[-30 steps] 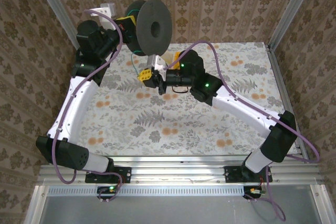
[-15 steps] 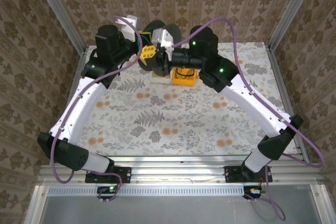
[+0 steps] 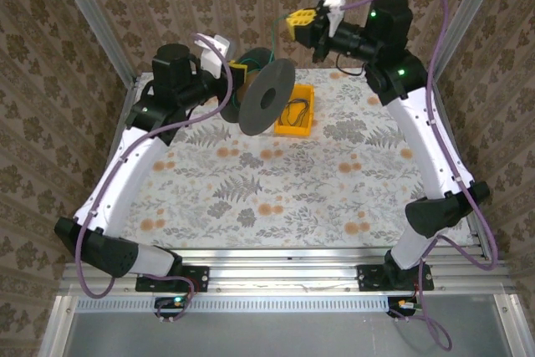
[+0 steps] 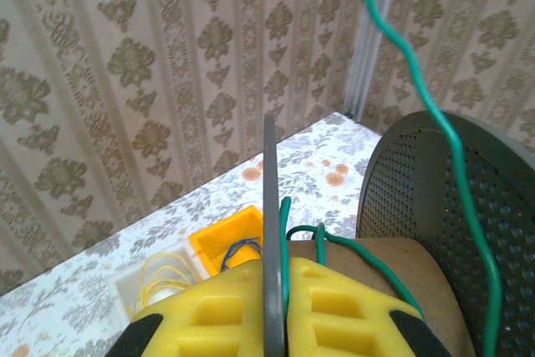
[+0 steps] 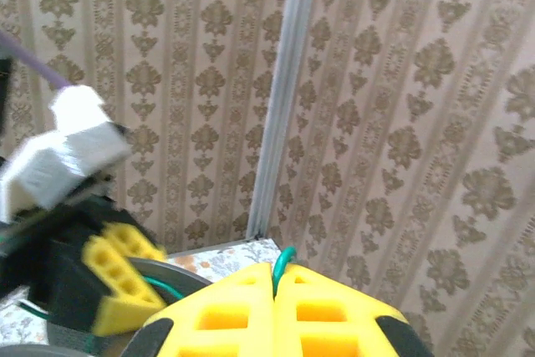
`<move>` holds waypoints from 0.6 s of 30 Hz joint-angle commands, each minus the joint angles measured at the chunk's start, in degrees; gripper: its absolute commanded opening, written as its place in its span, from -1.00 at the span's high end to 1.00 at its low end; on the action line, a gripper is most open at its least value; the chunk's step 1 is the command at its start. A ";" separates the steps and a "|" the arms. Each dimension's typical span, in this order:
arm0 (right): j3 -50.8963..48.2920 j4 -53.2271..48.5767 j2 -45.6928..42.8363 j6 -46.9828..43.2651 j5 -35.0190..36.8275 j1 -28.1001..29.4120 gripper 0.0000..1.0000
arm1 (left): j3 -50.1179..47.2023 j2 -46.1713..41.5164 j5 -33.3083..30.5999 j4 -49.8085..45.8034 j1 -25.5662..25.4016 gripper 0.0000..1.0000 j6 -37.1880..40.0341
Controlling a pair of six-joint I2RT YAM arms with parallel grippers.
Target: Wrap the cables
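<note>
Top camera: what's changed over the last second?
The right gripper, shut on the green cable, swung from low beside the spool up and away to the far right, drawing the cable out. The left gripper, clamped on the spool's flange, shifted the spool toward the orange bin. Both grips stayed shut; the bin stayed put.

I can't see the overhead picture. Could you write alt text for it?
Over a floral table, a robot's left end effector clamps a black spool, while its right end effector, raised high near the back wall, pinches a thin green cable. A yellow tray holding a dark cable coil sits on the table just right of the spool.
</note>
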 commanded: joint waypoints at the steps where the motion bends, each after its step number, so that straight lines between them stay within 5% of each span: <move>1: 1.22 7.30 2.79 8.04 -6.60 -6.54 1.00 | -0.05 -3.40 9.14 0.61 0.56 1.00 2.98; 7: -1.26 9.84 5.93 11.50 -9.59 -12.42 1.00 | -0.16 -4.94 26.58 5.39 7.34 1.00 -2.67; 12: -8.24 12.60 6.91 12.30 -10.25 -13.35 1.00 | 0.02 -5.39 31.20 13.58 10.94 1.00 -9.40; 18: -21.81 21.76 5.50 16.46 -11.05 -12.38 1.00 | -1.22 -3.29 34.19 36.94 15.25 1.00 -28.38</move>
